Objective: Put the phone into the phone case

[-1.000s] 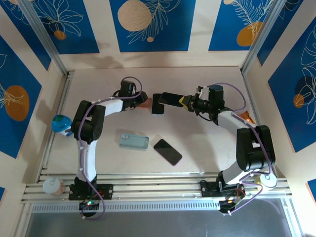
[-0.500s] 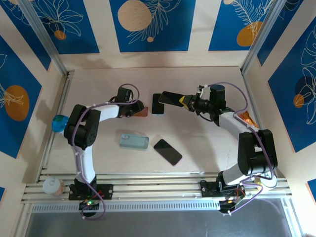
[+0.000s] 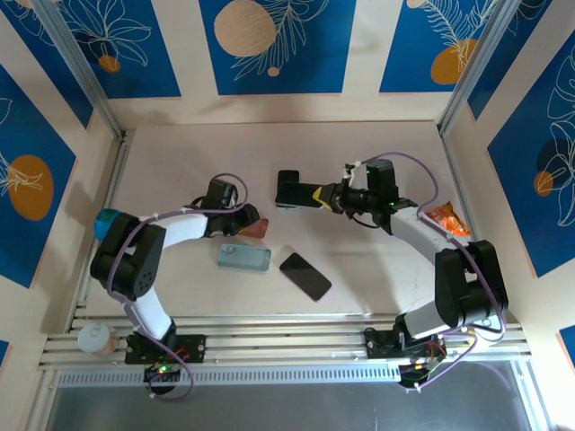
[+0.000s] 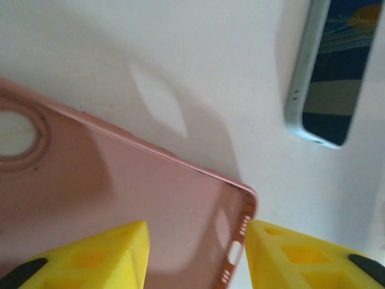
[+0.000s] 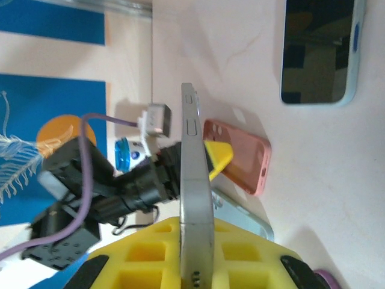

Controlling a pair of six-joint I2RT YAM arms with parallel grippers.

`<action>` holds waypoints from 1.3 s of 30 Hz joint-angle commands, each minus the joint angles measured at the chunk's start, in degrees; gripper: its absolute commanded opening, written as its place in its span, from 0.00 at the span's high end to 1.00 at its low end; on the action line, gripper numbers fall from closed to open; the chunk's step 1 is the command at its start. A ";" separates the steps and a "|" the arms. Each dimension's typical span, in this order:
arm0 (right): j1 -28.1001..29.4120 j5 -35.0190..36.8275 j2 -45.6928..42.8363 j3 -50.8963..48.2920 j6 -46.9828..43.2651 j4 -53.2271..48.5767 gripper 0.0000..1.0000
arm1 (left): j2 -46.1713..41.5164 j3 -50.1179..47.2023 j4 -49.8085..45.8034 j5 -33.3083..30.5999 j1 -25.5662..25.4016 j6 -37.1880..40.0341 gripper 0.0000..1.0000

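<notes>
Bright, even overhead light; the table (image 3: 180, 153) reads pale, shadows under the arms (image 3: 184, 222) soft. Left wrist view: the pink case (image 4: 120, 198) throws a grey shadow (a bright diamond patch within it); yellow fingers (image 4: 90, 253) blurred. Right wrist view: phone (image 5: 195, 180) edge crisp, background softer.

The pink case (image 4: 120, 192) runs off the left edge

Robot lab booth: aluminium rail frame (image 3: 269, 346), patterned wall panels (image 3: 269, 45).
</notes>
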 commanded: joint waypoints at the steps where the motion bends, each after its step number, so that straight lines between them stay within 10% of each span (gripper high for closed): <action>1: 3.82 1.00 2.28 2.80 -2.18 -1.56 1.00 | -5.15 0.00 0.29 2.09 1.92 -1.89 0.53; 14: 16.40 6.10 17.11 11.50 3.30 5.22 1.00 | -10.11 -10.30 6.11 1.77 12.07 -1.43 0.45; 39: 18.18 4.71 30.60 17.67 9.92 11.61 1.00 | -1.41 -11.05 18.17 4.41 15.13 -0.65 0.40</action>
